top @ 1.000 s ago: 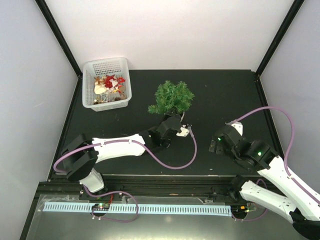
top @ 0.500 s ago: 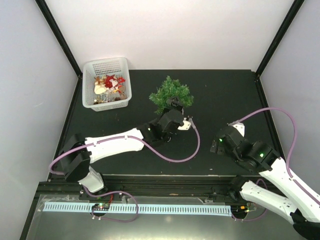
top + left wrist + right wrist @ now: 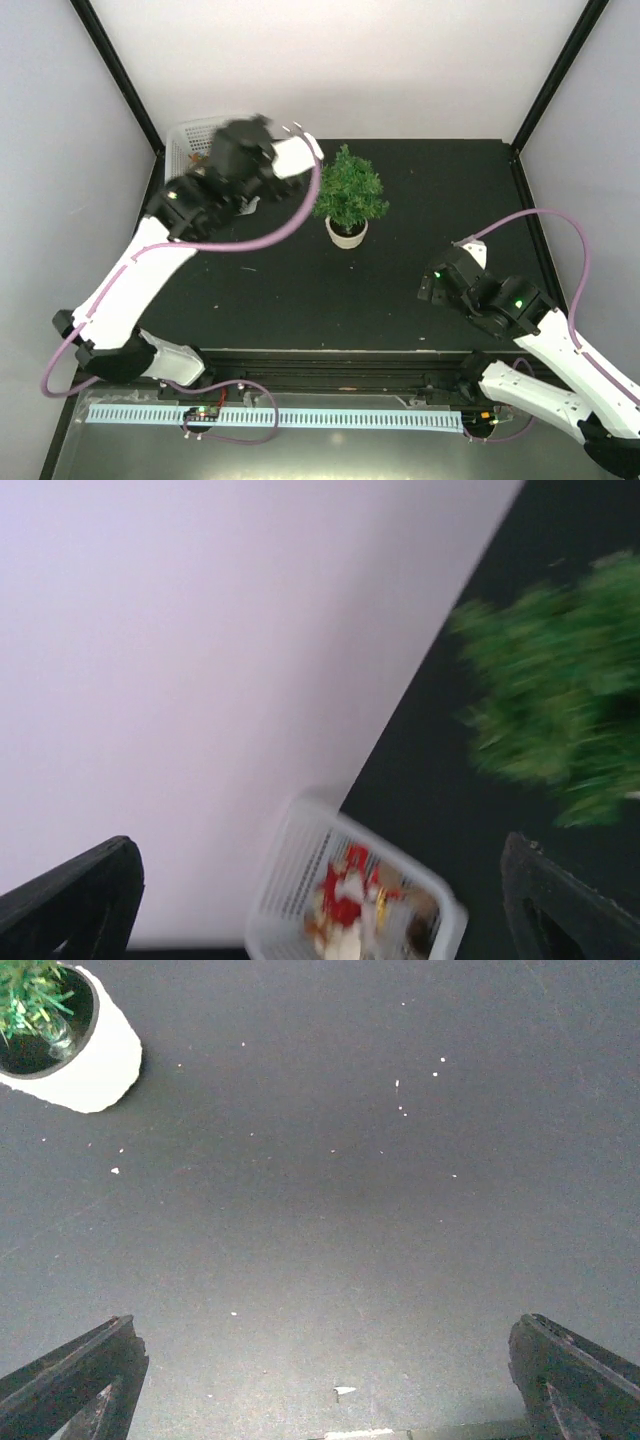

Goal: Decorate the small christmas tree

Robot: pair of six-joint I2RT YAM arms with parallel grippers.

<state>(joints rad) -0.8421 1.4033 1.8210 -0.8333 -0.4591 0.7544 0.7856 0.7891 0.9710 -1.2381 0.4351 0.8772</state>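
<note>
Standing upright on the black matte tabletop (image 3: 450,190), toward the rear and about mid-width, is the small christmas tree (image 3: 350,192): bushy dark green needle branches above a small round whitish pot (image 3: 347,233). Nothing touches it; neither arm is in contact. Left of it, in the rear left corner of the table, sits the white plastic mesh basket (image 3: 300,825), near the tree but apart from it, holding a jumble of red, white and gold ornaments (image 3: 345,892). Most of the basket is covered in the top view by the left arm, raised high and smeared by motion blur. Left gripper (image 3: 320,905): both dark fingers (image 3: 75,895) sit at the far lower corners of its wrist view, spread wide, nothing between them; the basket lies below and the tree, blurred, off to the upper right against the dark tabletop. A purple cable (image 3: 265,232) loops along that arm. Right gripper (image 3: 322,1375): low over bare tabletop on the right side, well apart from the tree, fingers likewise wide apart and empty. Its wrist view catches the pot rim and a few needles in the upper left corner, with pale specks (image 3: 400,1110) scattered on the dark surface.
</note>
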